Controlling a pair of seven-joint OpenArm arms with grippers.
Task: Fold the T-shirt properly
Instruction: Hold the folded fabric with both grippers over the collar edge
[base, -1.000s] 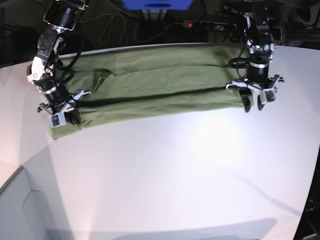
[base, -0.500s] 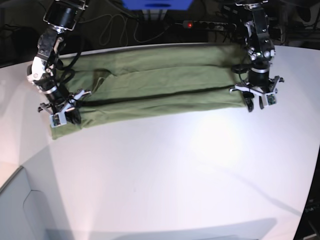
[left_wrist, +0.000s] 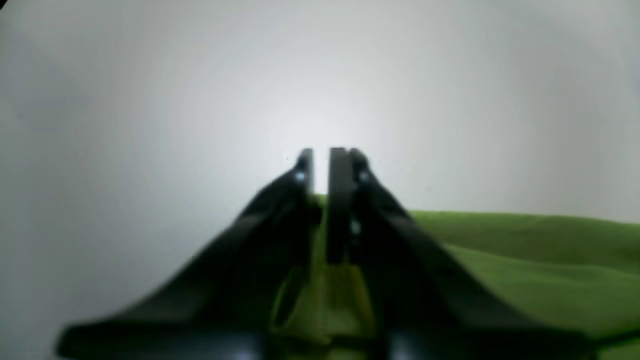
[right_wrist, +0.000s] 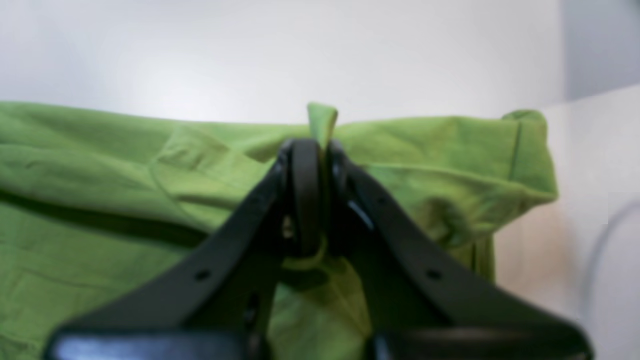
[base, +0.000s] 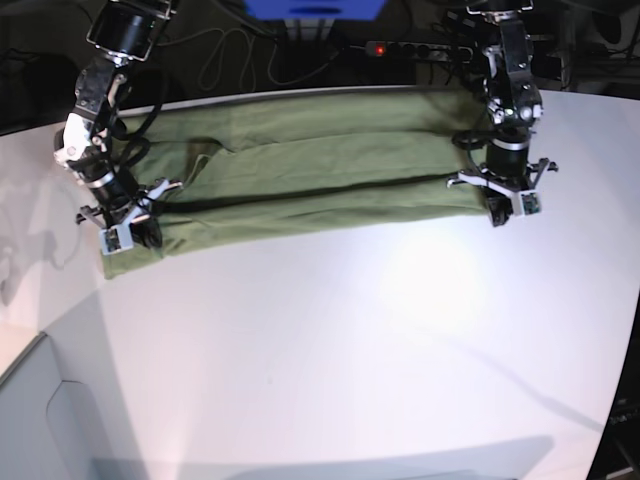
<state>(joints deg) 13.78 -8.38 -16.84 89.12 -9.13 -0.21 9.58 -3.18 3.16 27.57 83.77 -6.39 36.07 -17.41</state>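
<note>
**A:** What had changed at the left gripper (base: 499, 212) since a second earlier?

**B:** Its jaws had stood spread over the near right corner of the T-shirt (base: 320, 175). Now they were drawn together on that corner, and the arm had moved slightly downward. In the left wrist view the two fingers (left_wrist: 340, 200) were nearly touching, with a strip of green fabric (left_wrist: 525, 250) between them.

**A:** And the right gripper (base: 128, 232)?

**B:** No difference. It was at the shirt's near left corner as before, clamped shut. The right wrist view showed a small fold of cloth (right_wrist: 322, 120) poking up between its fingertips (right_wrist: 305, 165).

**A:** Where did the shirt lie?

**B:** Across the far part of the white table (base: 350, 350), folded lengthwise into a long band that ran from one arm to the other. It looked unmoved from the earlier frames. The near edge lay flat on the tabletop.
</note>
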